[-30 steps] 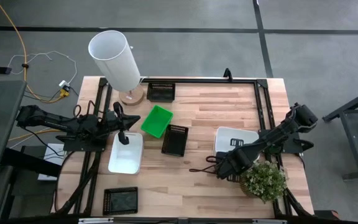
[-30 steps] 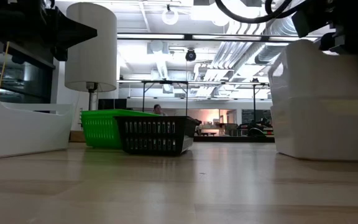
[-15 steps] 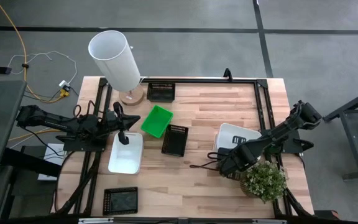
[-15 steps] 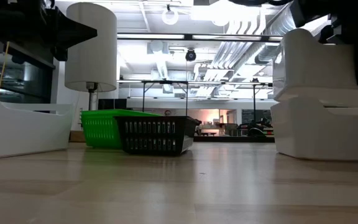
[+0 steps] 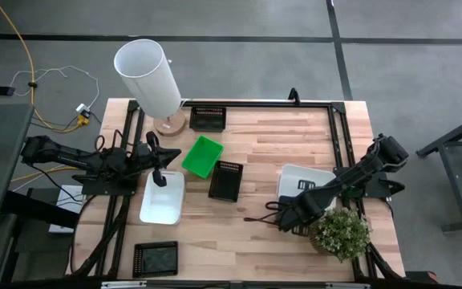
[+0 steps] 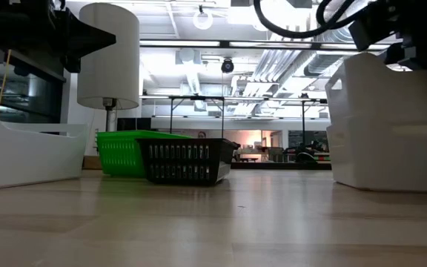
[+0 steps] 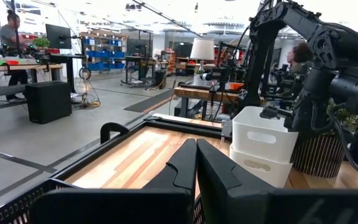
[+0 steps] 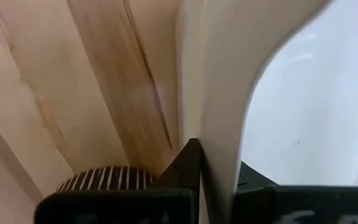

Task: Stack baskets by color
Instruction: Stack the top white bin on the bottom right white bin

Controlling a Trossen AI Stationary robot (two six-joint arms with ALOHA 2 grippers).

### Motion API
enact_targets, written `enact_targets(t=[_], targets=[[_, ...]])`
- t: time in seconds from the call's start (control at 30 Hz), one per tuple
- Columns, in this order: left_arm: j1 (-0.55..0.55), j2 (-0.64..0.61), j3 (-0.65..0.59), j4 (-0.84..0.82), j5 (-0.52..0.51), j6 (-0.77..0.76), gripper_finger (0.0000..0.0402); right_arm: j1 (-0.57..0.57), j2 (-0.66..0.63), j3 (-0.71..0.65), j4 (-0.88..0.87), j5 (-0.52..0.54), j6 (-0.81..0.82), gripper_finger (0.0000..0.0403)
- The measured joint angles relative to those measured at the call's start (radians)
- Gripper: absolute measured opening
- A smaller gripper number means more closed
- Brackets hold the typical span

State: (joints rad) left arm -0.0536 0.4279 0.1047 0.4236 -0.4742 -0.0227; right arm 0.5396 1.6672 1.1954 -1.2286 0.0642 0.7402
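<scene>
Two white baskets stand stacked at the right of the table, the upper one [image 5: 307, 178] on the lower one [image 7: 258, 166]. My right gripper [image 8: 219, 171] points down and is shut on the upper one's wall. A third white basket [image 5: 163, 198] lies on the table at the left. My left gripper [image 7: 196, 167] hangs level above that basket, shut and holding nothing. A green basket [image 5: 203, 156] and a black basket [image 5: 225, 179] rest on the table mid-table. Two more black baskets lie at the far edge [image 5: 208, 118] and the near left [image 5: 156, 258]. My right gripper pinches the upper white basket's side wall [image 8: 221, 134] at its rim, one finger [image 8: 188, 165] outside and the other inside. The fingers come from above, pointing down, at the basket's near-left end. The basket sits on the lower white basket [image 6: 391, 159].
A potted plant [image 5: 341, 233] in a striped pot stands close beside my right gripper toward the near edge. A tall white cylinder [image 5: 148, 76] on a wooden foot stands at the far left. A black frame [image 5: 337, 120] runs along the table's edges.
The upper white basket, with my right gripper on it, rose and tipped a little toward the table's right edge. It has since come back down onto the lower basket, about where it was.
</scene>
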Motion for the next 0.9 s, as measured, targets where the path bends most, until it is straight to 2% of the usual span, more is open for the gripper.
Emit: enact_targets(t=[0.4, 0.5, 0.67, 0.77, 0.9], targets=[[0.000, 0.000, 0.000, 0.000, 0.000, 0.000, 0.0000, 0.000, 0.000, 0.000, 0.039, 0.001, -0.015, 0.0009], [0.000, 0.000, 0.000, 0.000, 0.000, -0.001, 0.0000, -0.009, 0.000, 0.000, 0.039, -0.020, -0.011, 0.0035], [0.000, 0.000, 0.000, 0.000, 0.000, -0.003, 0.0000, -0.025, -0.009, 0.000, 0.007, -0.046, -0.013, 0.0106], [0.000, 0.000, 0.000, 0.000, 0.000, -0.003, 0.0000, -0.029, -0.033, 0.000, -0.010, -0.012, -0.021, 0.0145], [0.000, 0.000, 0.000, 0.000, 0.000, -0.002, 0.0000, -0.026, -0.084, 0.000, -0.020, 0.087, -0.013, 0.0180]])
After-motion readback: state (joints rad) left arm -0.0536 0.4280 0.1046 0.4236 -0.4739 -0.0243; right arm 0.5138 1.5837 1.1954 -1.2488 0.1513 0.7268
